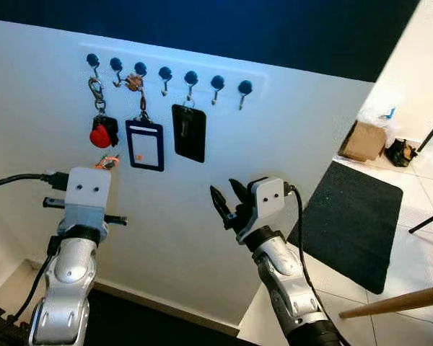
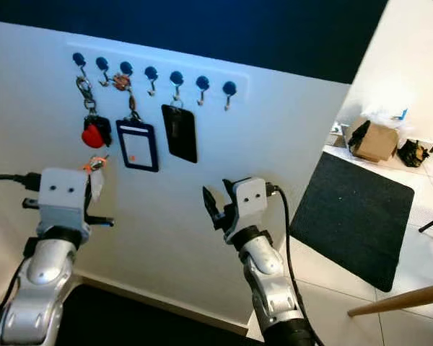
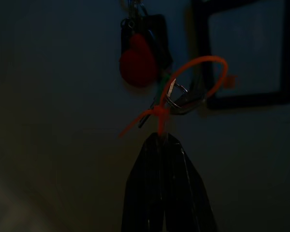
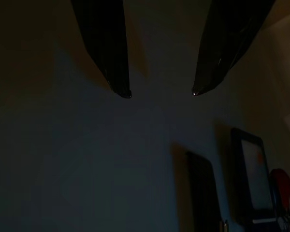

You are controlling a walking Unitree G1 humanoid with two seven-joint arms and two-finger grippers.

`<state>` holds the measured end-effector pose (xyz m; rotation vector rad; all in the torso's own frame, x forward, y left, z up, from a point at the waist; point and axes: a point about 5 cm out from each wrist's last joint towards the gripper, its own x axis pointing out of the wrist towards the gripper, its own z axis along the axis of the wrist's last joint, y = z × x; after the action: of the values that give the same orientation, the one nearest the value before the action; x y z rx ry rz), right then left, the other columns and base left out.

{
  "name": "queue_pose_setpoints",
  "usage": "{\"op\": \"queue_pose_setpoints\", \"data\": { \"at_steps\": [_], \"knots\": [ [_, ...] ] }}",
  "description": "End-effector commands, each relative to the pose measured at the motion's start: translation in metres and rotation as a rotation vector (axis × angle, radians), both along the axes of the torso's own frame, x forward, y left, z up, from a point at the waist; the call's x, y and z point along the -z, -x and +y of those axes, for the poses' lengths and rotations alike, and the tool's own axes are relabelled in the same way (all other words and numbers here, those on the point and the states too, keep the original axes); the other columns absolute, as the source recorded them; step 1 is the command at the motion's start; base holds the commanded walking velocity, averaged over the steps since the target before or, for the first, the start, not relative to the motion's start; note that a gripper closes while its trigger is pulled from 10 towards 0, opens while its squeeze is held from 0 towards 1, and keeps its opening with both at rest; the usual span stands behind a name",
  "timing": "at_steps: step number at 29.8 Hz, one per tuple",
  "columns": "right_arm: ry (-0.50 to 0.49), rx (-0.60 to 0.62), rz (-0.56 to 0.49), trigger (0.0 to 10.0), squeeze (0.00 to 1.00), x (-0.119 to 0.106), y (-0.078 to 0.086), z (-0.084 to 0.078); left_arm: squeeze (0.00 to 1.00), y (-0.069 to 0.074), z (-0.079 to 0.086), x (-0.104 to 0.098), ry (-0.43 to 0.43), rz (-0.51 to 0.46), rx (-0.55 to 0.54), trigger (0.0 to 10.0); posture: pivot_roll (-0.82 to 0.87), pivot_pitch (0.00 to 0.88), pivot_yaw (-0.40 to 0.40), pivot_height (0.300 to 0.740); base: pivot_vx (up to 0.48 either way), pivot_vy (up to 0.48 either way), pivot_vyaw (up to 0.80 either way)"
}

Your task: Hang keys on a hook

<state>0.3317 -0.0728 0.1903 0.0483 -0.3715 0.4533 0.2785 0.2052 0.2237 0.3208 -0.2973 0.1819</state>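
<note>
Your left gripper pinched on orange loop of keys, held just off wall. Right gripper spread wide, holding nothing, idle at 3 o'clock from keys. Free hook sits at 12 o'clock from keys, between red fob hook and badge holder hook. Loop points up toward it; left arm nearer.

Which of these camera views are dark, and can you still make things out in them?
Both eye views are bright and sharp, the white wall evenly lit. The left wrist view is very dim, yet the orange zip-tie loop with keys pinched in the left gripper still reads. The right wrist view is also dim, with the open right gripper silhouetted.
</note>
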Motion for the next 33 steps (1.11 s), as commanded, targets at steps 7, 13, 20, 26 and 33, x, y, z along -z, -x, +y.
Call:
{"op": "queue_pose_setpoints", "data": {
  "at_steps": [7, 13, 20, 26, 33],
  "knots": [
    [0.033, 0.009, 0.065, 10.0, 0.00, 0.022, 0.006, -0.006, 0.00, 0.023, 0.014, -0.013, -0.099, -0.028, -0.038, 10.0, 0.23, 0.180, -0.060, 0.740, 0.000, 0.000, 0.00],
    [0.086, 0.027, 0.164, 10.0, 0.00, 0.059, 0.020, -0.013, 0.00, 0.029, 0.010, -0.043, -0.211, -0.087, 0.047, 10.0, 0.23, 0.181, -0.061, 0.740, 0.000, 0.000, 0.00],
    [0.083, 0.008, 0.171, 10.0, 0.00, 0.061, 0.025, -0.006, 0.00, 0.032, -0.010, -0.070, -0.040, -0.050, 0.390, 10.0, 0.22, 0.179, -0.056, 0.740, 0.000, 0.000, 0.00],
    [0.073, 0.003, 0.147, 10.0, 0.00, 0.054, 0.021, -0.003, 0.00, 0.027, -0.024, -0.089, 0.049, -0.100, 0.504, 10.0, 0.22, 0.177, -0.051, 0.740, 0.000, 0.000, 0.00],
    [0.070, 0.005, 0.135, 10.0, 0.00, 0.051, 0.019, -0.002, 0.00, 0.023, -0.038, -0.093, 0.135, -0.038, 0.719, 10.0, 0.22, 0.174, -0.047, 0.740, 0.000, 0.000, 0.00]
  ]
}}
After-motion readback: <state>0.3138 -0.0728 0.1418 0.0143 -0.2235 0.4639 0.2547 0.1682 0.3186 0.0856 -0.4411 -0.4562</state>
